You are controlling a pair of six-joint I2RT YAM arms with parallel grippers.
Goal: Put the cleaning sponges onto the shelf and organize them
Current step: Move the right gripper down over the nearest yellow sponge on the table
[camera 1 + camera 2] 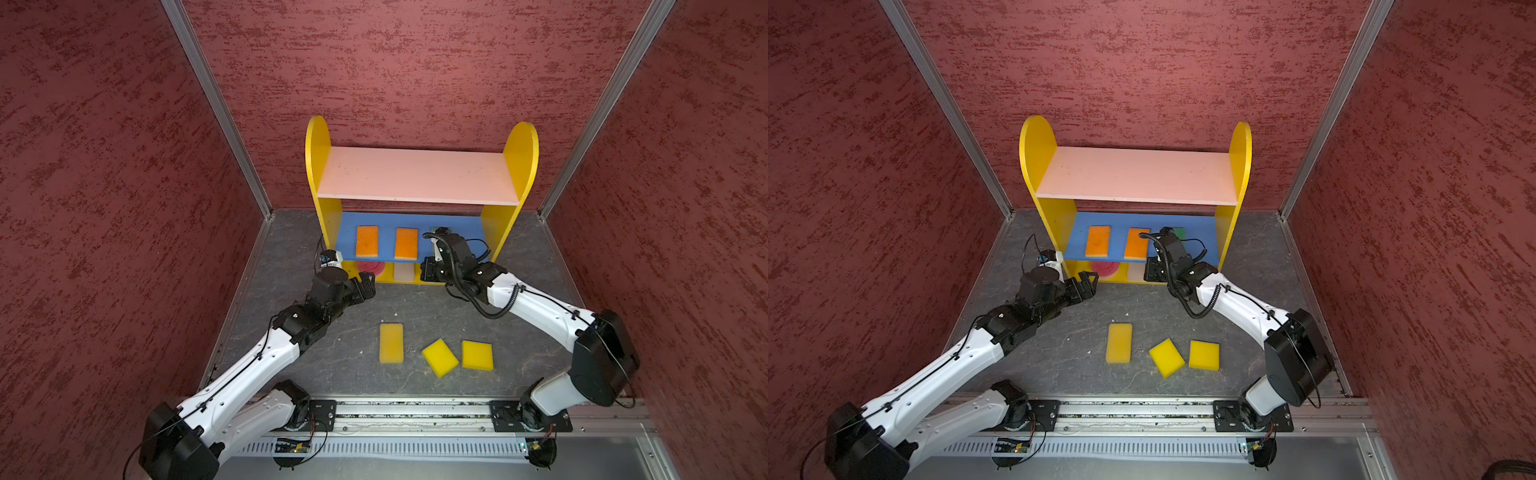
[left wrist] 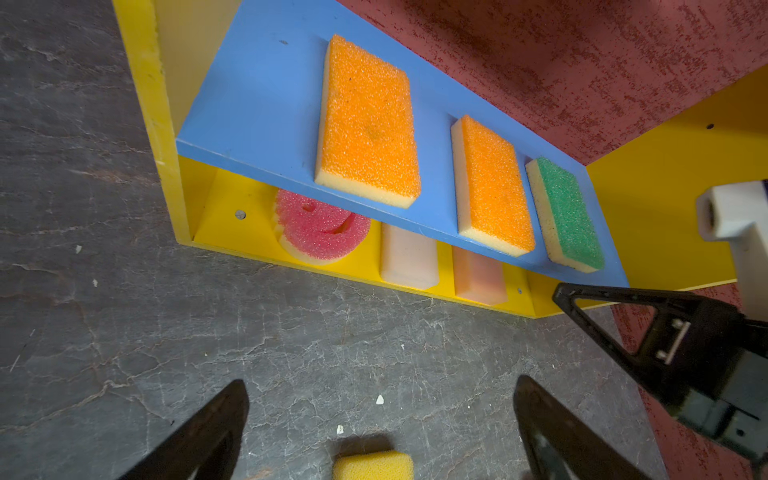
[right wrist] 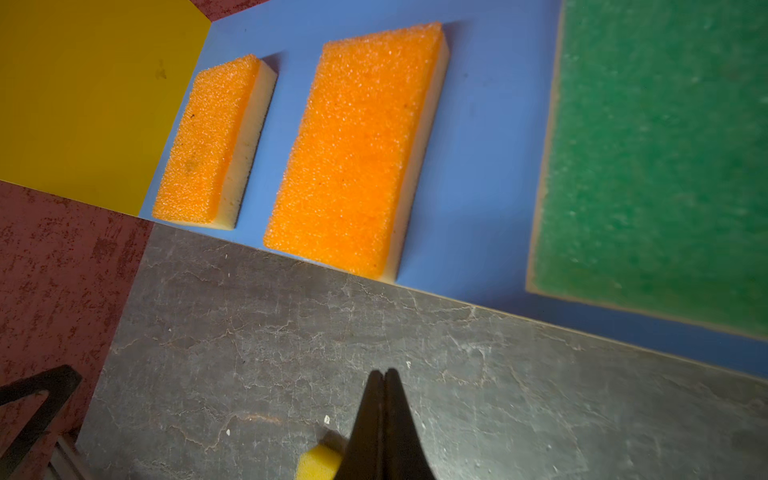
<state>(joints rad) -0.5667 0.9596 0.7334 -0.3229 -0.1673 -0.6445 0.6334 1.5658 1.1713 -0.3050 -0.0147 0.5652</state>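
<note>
The shelf (image 1: 415, 174) stands at the back wall. Two orange sponges (image 1: 367, 241) (image 1: 406, 243) and a green-topped one (image 2: 567, 214) lie on its blue middle board. On the yellow base lie the red-pink smiley sponge (image 2: 320, 230), an off-white one (image 2: 409, 257) and a peach one (image 2: 478, 276). Three yellow sponges (image 1: 391, 343) (image 1: 440, 357) (image 1: 477, 355) lie on the floor in front. My left gripper (image 1: 368, 282) hangs open and empty before the shelf's lower left. My right gripper (image 1: 426, 270) is shut on nothing, before the lower right.
Maroon textured walls (image 1: 124, 166) close in the left, back and right. The floor (image 1: 332, 374) is dark cracked stone with a few white crumbs. An aluminium rail (image 1: 415, 415) carrying both arm bases runs along the front edge.
</note>
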